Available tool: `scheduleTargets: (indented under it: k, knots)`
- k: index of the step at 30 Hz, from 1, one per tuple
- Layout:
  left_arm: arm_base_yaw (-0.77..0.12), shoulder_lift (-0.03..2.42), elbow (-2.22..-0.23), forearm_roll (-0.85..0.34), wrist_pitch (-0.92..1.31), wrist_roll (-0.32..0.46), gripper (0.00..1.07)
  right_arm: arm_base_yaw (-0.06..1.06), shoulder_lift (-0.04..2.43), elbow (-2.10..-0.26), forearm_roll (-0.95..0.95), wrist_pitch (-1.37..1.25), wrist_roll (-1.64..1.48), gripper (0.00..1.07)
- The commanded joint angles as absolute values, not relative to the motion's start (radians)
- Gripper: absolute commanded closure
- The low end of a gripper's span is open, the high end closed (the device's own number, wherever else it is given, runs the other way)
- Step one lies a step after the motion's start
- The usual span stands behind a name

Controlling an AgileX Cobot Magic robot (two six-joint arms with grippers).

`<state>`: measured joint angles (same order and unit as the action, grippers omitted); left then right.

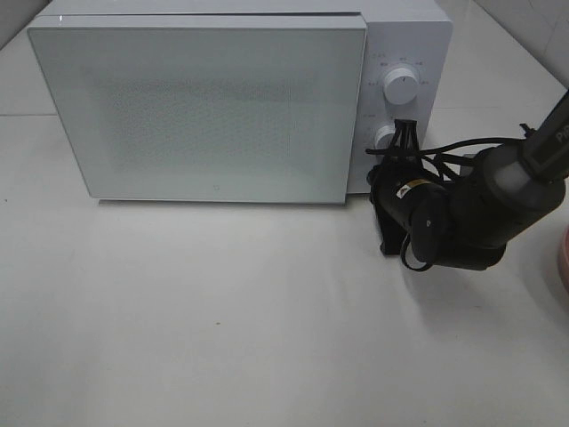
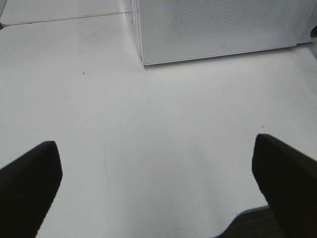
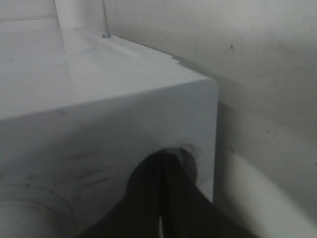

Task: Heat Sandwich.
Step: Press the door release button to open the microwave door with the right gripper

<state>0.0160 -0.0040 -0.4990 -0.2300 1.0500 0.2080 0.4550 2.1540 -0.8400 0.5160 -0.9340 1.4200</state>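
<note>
The right claw (image 1: 406, 132), tips pressed together, meets the door button below the lower knob (image 1: 384, 137) of the microwave (image 1: 204, 107). Pressing it likely needs steady, square contact. The left claw (image 2: 157, 171) hangs spread over the counter (image 2: 148, 124). The sandwich is out of sight.

Microwave (image 1: 422, 31) on table (image 1: 222, 338), rear; R fingers (image 1: 407, 133) at door button, below lower knob, R of door (image 1: 204, 116).
</note>
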Motion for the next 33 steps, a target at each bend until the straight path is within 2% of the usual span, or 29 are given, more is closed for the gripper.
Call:
scheduleTargets:
  k: [1, 33]
  knots:
    - [0.016, -0.032, -0.494, -0.234, 1.043, 0.203, 0.07, 0.434, 2.16, -0.945, 0.517, -1.178, 1.393, 1.07]
    - [0.016, -0.032, -0.494, -0.234, 1.043, 0.203, 0.07, 0.434, 2.129, -0.919, 0.484, -1.021, 1.383, 1.07]
